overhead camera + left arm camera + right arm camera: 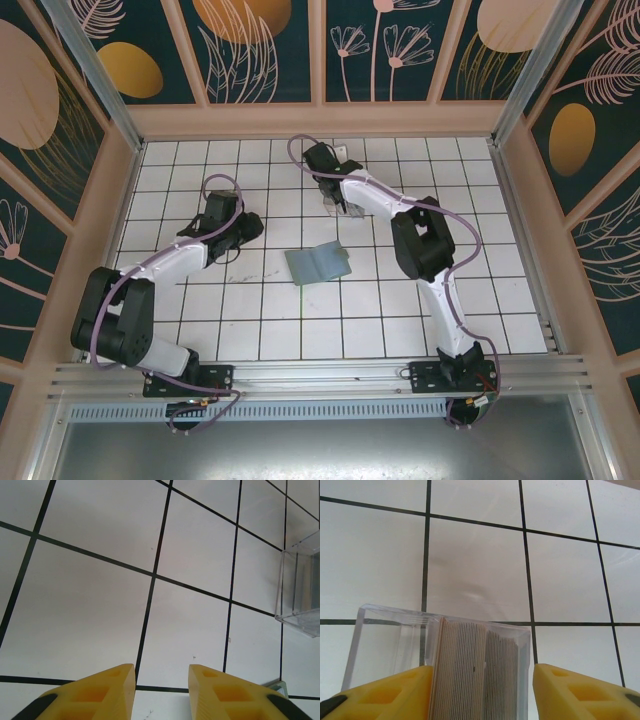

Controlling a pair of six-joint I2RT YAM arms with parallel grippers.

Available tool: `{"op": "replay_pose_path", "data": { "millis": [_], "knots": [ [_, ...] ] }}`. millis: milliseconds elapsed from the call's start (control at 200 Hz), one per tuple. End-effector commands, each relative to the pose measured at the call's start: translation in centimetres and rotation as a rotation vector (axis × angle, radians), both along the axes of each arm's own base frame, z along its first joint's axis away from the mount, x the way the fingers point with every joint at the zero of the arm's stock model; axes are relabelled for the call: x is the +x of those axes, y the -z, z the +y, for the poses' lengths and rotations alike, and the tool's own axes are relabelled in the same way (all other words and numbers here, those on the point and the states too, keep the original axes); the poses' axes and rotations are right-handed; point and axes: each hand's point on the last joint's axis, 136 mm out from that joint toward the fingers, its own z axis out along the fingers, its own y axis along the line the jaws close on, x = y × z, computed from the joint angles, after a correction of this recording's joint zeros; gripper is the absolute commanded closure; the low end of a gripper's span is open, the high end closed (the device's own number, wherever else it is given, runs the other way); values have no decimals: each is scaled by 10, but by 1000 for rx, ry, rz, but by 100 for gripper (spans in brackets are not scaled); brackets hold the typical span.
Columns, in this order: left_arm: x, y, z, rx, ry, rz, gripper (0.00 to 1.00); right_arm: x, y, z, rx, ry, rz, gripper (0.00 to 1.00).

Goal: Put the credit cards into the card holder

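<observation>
1. Top view: the right arm (pixel 415 235) reaches over the tiled surface (pixel 300 330) and its jaws sit right at a clear box (pixel 333 197). The card holder (pixel 318 264) lies flat, greenish-grey, well apart from those jaws and back toward the arm bases. It's roughly between the two sets of jaws. The left arm (pixel 190 255) holds its jaws low over bare tiles, near the holder but not touching it.

2. Left wrist: the left jaws are partly spread with nothing between them, just tile. The clear box (pixel 300 587) is ahead of them and off to one side. A small greenish corner peeks out just beside one fingertip. Probably the holder, can't say for sure.

3. Right wrist: the right jaws are spread, with the credit cards (pixel 470 680) stacked edge-on in the clear box (pixel 395 635) directly between them. One finger overlaps the empty part of the box, and I can't tell if it's inside or in front. The other sits just off the outer wall, so nothing's pinched yet.

4. My take: this looks like the grab.
   - Centre the jaws so both fingers meet together, or the box will likely skid or twist on those slick tiles.
   - Squeeze gently, since the thin plastic may flex.
   - Keep it level on the way toward the holder so the stack doesn't spill.
</observation>
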Motion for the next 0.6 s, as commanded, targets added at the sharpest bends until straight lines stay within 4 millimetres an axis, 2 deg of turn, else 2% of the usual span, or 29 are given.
{"op": "replay_pose_path", "data": {
  "millis": [0,180,485,591],
  "knots": [
    [9,-9,-5,-4,28,-27,66,3,-49,-10,19,2,-58,50],
    [8,-7,-6,-8,34,-22,66,3,-53,-7,30,-11,-59,57],
    [3,-1,-7,-19,41,-8,66,3,-51,-6,27,-21,-50,62],
    [3,1,-7,-12,45,-3,66,3,-50,-6,25,-22,-46,73]
  ]
}}
